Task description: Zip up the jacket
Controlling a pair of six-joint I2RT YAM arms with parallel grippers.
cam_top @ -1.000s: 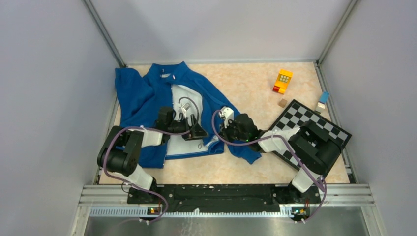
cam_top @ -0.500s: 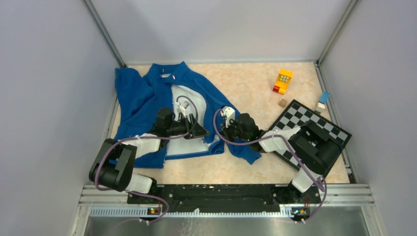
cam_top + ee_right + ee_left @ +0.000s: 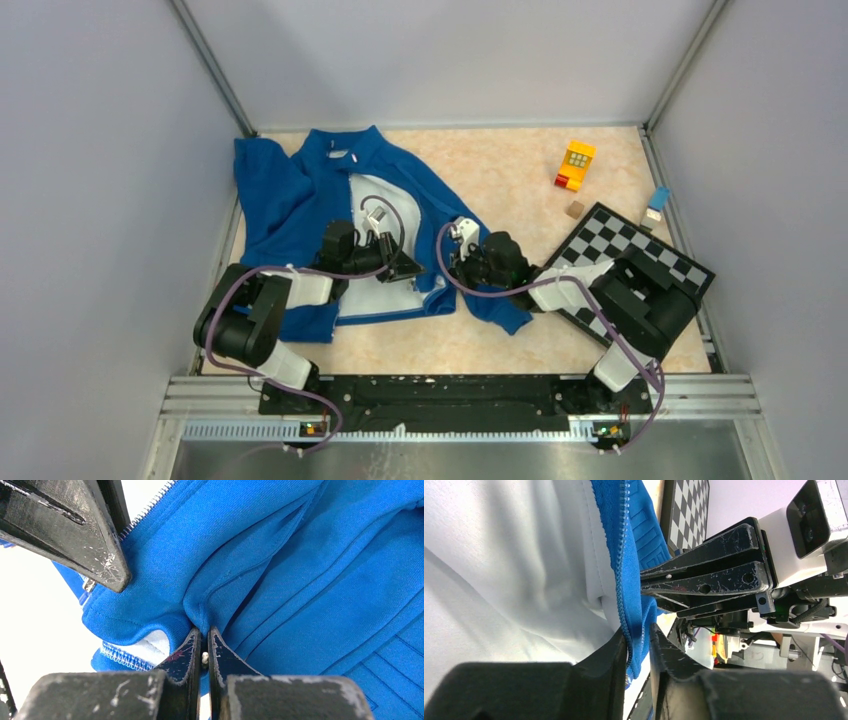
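Note:
The blue jacket (image 3: 290,200) lies spread open on the left half of the table, its pale lining (image 3: 375,200) facing up. My left gripper (image 3: 405,268) is at the lower end of the open front. In the left wrist view its jaws (image 3: 638,642) stand narrow, with the blue zipper edge (image 3: 623,555) filling the gap between them. My right gripper (image 3: 458,262) faces it from the right. It is shut on a raised fold of jacket fabric (image 3: 300,580), pinched at its tips (image 3: 202,636). The left gripper's finger (image 3: 75,525) shows close by in the right wrist view.
A checkerboard (image 3: 690,270) lies at the right under the right arm. A yellow and red toy block (image 3: 576,164), a small brown cube (image 3: 574,209) and a small blue and white piece (image 3: 657,203) sit at the back right. Grey walls enclose the table.
My left gripper's jaws have closed in from wide open onto the zipper edge, and the left arm's elbow has shifted. The right gripper has kept its grip in place.

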